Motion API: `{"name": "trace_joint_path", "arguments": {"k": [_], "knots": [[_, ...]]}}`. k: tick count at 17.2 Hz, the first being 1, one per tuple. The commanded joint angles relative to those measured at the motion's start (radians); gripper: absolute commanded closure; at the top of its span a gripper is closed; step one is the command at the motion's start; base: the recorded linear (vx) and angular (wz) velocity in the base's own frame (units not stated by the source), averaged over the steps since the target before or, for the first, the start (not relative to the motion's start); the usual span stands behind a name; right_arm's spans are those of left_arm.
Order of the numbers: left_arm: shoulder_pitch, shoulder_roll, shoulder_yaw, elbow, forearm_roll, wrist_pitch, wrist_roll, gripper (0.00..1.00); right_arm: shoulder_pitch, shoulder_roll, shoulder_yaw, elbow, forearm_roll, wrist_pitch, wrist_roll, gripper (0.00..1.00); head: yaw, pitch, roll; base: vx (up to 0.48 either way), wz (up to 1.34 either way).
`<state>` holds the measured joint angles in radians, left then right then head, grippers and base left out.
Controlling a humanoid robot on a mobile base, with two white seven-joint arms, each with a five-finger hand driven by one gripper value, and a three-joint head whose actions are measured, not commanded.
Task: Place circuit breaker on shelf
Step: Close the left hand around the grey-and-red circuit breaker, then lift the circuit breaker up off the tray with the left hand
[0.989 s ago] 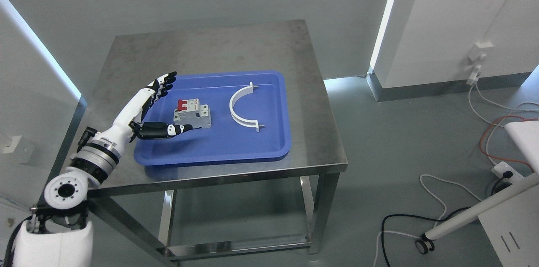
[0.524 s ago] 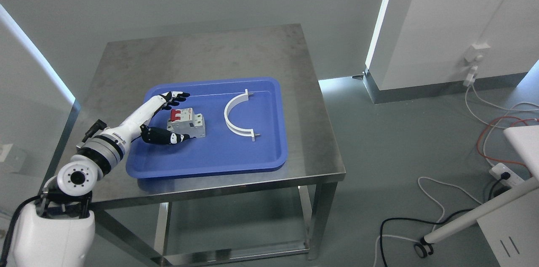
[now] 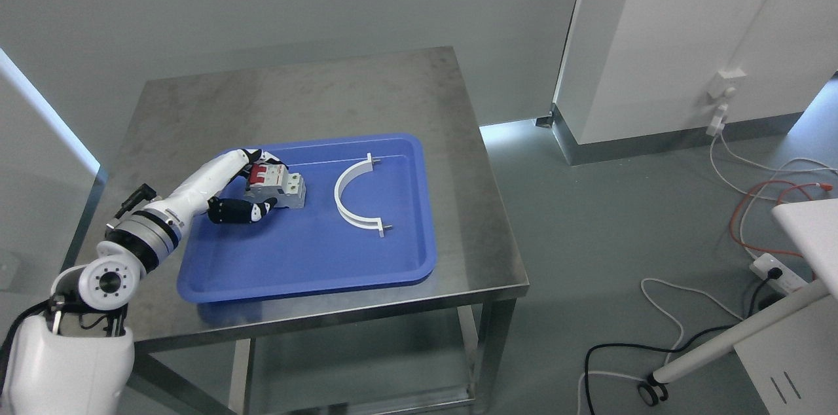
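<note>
Grey walls and a grey floor surround a steel table that carries a blue tray, and your work sits near the tray's far left corner. Your left hand comes in over the tray's left edge and cups the circuit breaker there: the fingers curl over its far side and the thumb lies against its near side. From this angle you cannot quite tell how firm the hold is, but the breaker is already slightly lifted.

To do this step well, squeeze evenly from both sides as you lift, keep the pads on the flat grey case instead of the red switches, and raise it straight up so it clears the tray's rim without dragging. Steer away from the white curved bracket lying apart to the right, toward the tray's middle.

You are holding a small, boxy grey block with red switches on its upper face; it is slightly off the tray floor. It looks rigid and compact, so it should not flex. No shelf shows in this view, and your right arm is out of sight.
</note>
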<state>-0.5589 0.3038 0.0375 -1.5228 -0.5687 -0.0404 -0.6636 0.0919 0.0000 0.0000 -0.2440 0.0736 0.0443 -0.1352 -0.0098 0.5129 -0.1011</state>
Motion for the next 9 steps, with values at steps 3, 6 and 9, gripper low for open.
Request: {"name": "trace_joint_path", "arguments": {"k": [3, 6, 9], "knots": [[-0.124, -0.286, 0.375, 0.036, 0.175, -0.094, 0.001, 0.9, 0.0, -0.017, 0.02, 0.0, 0.0, 0.035, 0.0, 0.0, 0.0, 0.0, 0.0, -0.006, 0.0], [-0.101, -0.286, 0.397, 0.029, 0.39, -0.136, 0.054, 0.87, 0.0, -0.017, 0.02, 0.0, -0.002, 0.035, -0.001, 0.0, 0.0, 0.0, 0.0, -0.083, 0.0], [-0.037, -0.286, 0.362, 0.017, 0.472, -0.229, 0.342, 0.83, 0.0, -0.017, 0.02, 0.0, 0.0, 0.035, -0.001, 0.0, 0.0, 0.0, 0.0, -0.233, -0.01]]}}
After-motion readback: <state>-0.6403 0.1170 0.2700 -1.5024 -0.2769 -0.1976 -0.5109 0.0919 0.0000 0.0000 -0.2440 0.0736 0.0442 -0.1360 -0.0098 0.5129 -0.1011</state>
